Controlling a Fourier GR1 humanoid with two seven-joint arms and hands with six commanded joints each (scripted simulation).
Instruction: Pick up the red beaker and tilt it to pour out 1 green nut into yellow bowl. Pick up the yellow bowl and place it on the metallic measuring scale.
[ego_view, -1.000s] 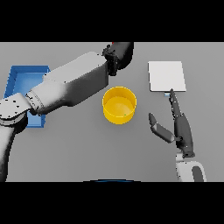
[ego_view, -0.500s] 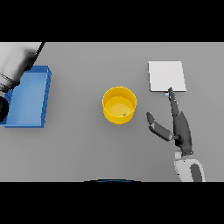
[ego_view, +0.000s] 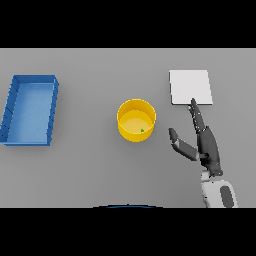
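Yellow bowl (ego_view: 136, 120), green nut (ego_view: 142, 131); blue tray (ego_view: 31, 109); pale grey scale (ego_view: 190, 87); dark hand (ego_view: 206, 146).

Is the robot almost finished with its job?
About halfway. A green nut already lies in the yellow bowl, so the pouring looks done. The right hand is open beside the bowl, holding nothing. The bowl is not yet on the metallic scale. The left hand and the red beaker are out of view.

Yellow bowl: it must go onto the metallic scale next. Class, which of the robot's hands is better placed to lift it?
Right. The right hand rests open between the yellow bowl and the scale, close to both. The left hand is out of view.
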